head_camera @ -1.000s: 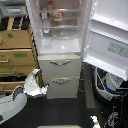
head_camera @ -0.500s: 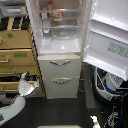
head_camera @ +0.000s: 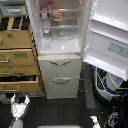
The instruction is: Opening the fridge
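Pulling back, my end effector (head_camera: 19,103) has dropped low and away from the fridge (head_camera: 60,55), fingers spread and holding nothing. The upper door (head_camera: 107,37) stands swung wide, shelves showing; opening looks complete.

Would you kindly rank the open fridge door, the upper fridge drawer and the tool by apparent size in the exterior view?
1. Open fridge door, clearly largest.
2. Upper fridge drawer.
3. Tool, smallest, although it may sit nearer the camera.
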You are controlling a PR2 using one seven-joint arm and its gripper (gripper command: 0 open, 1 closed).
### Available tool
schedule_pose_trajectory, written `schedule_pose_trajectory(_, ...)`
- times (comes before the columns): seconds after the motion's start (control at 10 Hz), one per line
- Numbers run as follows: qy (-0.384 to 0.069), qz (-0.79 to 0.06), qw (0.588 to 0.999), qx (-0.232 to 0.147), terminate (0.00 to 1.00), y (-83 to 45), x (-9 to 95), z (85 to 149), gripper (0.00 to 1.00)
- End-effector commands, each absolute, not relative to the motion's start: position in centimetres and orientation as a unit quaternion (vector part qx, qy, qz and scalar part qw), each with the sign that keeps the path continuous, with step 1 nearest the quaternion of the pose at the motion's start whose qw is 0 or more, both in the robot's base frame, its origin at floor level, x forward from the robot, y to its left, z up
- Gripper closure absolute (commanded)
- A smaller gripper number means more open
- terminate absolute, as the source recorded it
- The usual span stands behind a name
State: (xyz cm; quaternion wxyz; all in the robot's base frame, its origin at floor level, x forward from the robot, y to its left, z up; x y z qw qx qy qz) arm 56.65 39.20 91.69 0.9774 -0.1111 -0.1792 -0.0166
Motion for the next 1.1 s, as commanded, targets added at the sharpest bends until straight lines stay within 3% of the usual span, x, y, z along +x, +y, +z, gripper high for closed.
schedule_pose_trajectory(0.1,-0.243,-0.005,0.956,-0.165,0.00,36.2,45.1,84.1,0.00)
schedule_pose_trajectory(0.4,-0.221,-0.030,0.959,-0.176,0.00,33.0,46.7,83.8,0.00)
schedule_pose_trajectory(0.7,-0.189,-0.065,0.966,-0.162,0.00,28.7,52.1,85.5,0.00)
schedule_pose_trajectory(1.0,-0.197,-0.058,0.964,-0.172,0.00,29.3,57.0,87.8,0.00)
schedule_pose_trajectory(1.1,-0.197,-0.059,0.964,-0.168,1.00,29.5,57.7,87.9,0.00)
